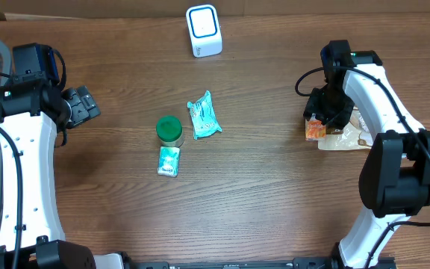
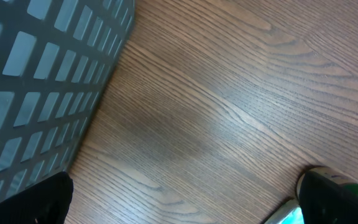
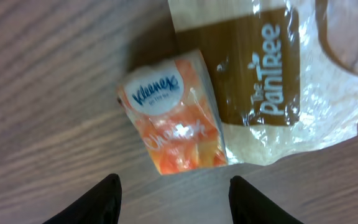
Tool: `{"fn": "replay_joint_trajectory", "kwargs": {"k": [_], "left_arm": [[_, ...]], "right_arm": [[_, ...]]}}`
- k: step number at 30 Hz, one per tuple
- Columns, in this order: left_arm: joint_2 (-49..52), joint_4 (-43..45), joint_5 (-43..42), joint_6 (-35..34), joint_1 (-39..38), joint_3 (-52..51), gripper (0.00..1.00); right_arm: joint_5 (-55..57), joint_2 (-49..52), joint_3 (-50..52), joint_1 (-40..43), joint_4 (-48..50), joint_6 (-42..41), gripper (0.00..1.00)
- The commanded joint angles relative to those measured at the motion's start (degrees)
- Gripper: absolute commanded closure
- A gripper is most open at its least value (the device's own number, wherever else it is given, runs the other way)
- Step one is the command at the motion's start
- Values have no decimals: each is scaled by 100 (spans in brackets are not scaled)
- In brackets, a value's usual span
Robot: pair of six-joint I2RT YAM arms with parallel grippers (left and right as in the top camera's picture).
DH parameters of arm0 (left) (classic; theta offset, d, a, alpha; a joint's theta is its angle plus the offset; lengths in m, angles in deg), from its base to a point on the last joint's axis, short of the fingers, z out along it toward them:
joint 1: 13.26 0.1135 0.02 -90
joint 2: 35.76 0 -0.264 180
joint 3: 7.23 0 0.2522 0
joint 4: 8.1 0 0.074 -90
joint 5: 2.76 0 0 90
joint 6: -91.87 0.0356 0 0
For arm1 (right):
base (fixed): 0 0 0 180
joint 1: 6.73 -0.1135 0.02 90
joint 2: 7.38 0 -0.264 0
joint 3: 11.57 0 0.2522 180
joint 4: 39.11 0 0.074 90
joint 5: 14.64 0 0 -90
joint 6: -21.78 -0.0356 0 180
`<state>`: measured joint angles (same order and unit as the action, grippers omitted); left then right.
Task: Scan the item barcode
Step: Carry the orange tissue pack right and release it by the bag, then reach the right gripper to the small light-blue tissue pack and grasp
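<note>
Wood-grain surface is carrying everything. An orange Kleenex pack (image 3: 176,121) is lying flat near the right edge, touching the PanTree bread bag (image 3: 272,81) beside it. The right claw (image 3: 176,202) is hovering over the pack with its fingers (image 3: 101,202) spread apart, gripping nothing. The left claw (image 1: 86,103) is sitting released near the left edge, beside a grey basket (image 2: 42,74). A white scanner (image 1: 204,30) is standing at the far edge. A green-lidded jar (image 1: 169,128), a teal packet (image 1: 204,116) and a small teal pack (image 1: 169,161) are resting mid-surface.
</note>
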<state>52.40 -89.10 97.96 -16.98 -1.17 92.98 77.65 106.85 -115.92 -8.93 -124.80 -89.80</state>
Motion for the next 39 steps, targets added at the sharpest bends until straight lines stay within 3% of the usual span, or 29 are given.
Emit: {"fn": "replay_joint_trajectory", "kwargs": {"k": [1,4,6,9,13,17,22,27,34,39], "left_arm": [[-9,17,-24,107,-15,-13,1],[-7,17,-24,107,-15,-13,1],[-7,17,-24,107,-15,-13,0],[-7,17,-26,107,-15,-13,1],[-7,17,-24,107,-17,-13,0],[-9,17,-26,107,-15,-13,0],[-9,17,-24,107,-13,-13,0],[-7,17,-24,107,-13,-13,0],[-7,17,-24,107,-13,-13,0],[-7,17,-26,107,-13,-13,0]], "right_arm": [[-564,-2,-221,-11,-234,549,44],[-2527,-37,-527,-136,-337,1526,45],[-3521,-57,-581,-382,-170,1762,42],[-3779,-44,-579,-881,0,1729,41],[-3713,-33,-461,-1775,313,1241,52],[-2920,-24,-11,-2686,1088,2,52],[-2715,-22,549,-3576,2389,-970,52],[-1495,-22,881,-4343,3213,-2026,52],[-848,164,975,-4883,3685,-2688,53],[-894,363,975,-4962,3786,-2835,62]]}}
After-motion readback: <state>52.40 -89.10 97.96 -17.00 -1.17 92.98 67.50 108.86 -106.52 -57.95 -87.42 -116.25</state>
